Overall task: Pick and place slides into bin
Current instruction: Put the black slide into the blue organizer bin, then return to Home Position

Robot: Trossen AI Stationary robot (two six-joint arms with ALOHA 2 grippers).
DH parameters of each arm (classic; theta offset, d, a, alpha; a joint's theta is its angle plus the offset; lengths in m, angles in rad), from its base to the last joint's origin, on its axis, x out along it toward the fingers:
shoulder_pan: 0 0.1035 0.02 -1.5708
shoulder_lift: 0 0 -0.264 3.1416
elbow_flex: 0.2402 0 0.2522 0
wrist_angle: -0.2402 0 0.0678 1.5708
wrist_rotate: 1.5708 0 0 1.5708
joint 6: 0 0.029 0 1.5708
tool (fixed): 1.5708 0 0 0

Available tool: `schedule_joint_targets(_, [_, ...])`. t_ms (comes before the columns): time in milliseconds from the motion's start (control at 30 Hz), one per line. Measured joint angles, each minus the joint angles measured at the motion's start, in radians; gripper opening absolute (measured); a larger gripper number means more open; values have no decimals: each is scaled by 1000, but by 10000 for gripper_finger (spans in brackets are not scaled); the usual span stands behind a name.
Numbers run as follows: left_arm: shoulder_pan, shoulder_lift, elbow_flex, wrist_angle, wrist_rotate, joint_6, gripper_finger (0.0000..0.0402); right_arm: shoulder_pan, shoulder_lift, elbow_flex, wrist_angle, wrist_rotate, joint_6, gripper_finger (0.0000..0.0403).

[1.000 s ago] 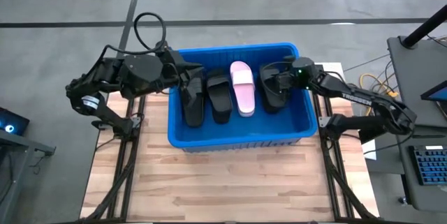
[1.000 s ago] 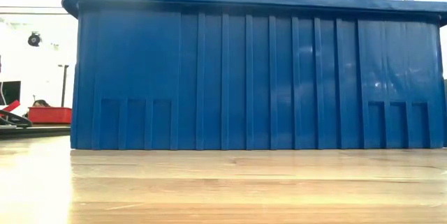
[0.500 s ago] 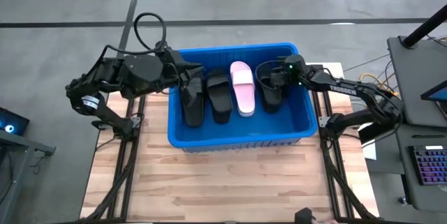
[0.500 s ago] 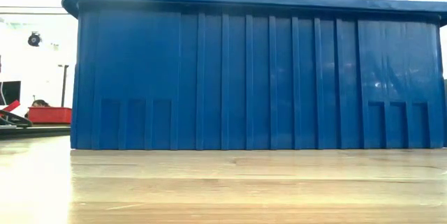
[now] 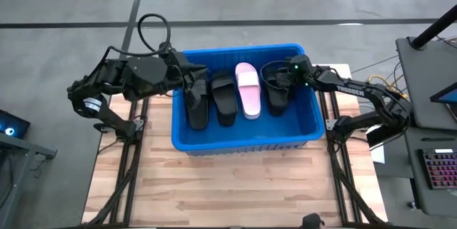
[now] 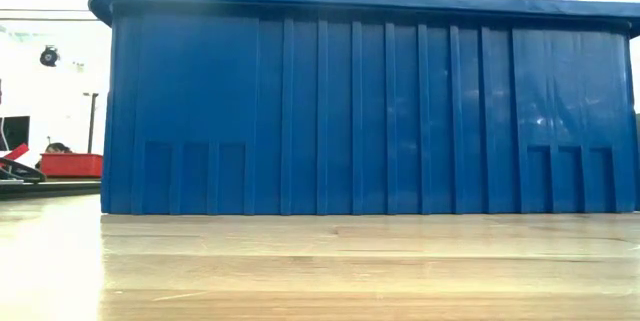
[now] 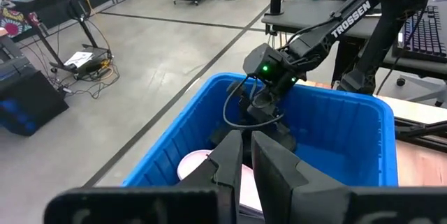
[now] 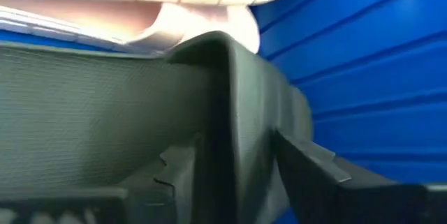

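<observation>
We see the left gripper with fingers pressed together, empty, over the left rim of the big bright blue plastic bin | three black foam slides and one pale pink slide lie abreast inside | right gripper low in the bin, fingers parted astride the rightmost black slide's strap.

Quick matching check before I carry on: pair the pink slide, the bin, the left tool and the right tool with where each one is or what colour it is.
Things:
1. pink slide
2. bin
3. left tool
4. right tool

Descriptions:
A. bright blue, on the wooden table
B. shut, at the bin's left end over a black slide
C. lying between black slides
D. inside the bin's right end, at the rightmost black slide

Pairs: 1-C, 2-A, 3-B, 4-D
</observation>
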Motion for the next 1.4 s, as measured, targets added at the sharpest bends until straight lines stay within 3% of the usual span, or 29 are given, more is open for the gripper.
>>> schedule_joint_targets(333, [0, 1, 0, -5, 5, 43, 20, 20, -77, 2, -118, -52, 218, 227])
schedule_joint_targets(633, [0, 1, 0, -5, 5, 51, 20, 58, -167, 1, -167, -54, 224, 239])
schedule_joint_targets(767, [0, 1, 0, -5, 6, 50, 20, 63, -171, 66, -313, -57, 301, 239])
schedule_joint_targets(833, [0, 1, 0, -3, 6, 50, 20, 64, -172, 128, -352, -163, 483, 233])
schedule_joint_targets(933, [0, 1, 0, 6, 6, 49, 20, 66, -202, 180, -270, -624, 742, 212])
schedule_joint_targets(967, [0, 1, 0, 5, 6, 49, 20, 77, -223, 185, -191, -749, 815, 202])
schedule_joint_targets(1000, [0, 1, 0, 5, 6, 47, 20, 101, -253, 185, -108, -788, 885, 191])
schedule_joint_targets(1067, [0, 1, 0, 5, 6, 43, 20, 168, -345, 157, 34, -694, 952, 165])
schedule_joint_targets(1233, [0, 1, 0, 5, 6, 44, 20, 367, -644, 73, 94, -192, 963, 90])
schedule_joint_targets(1400, [0, 1, 0, 6, 6, 44, 20, 608, -858, -18, -10, 47, 981, 20])
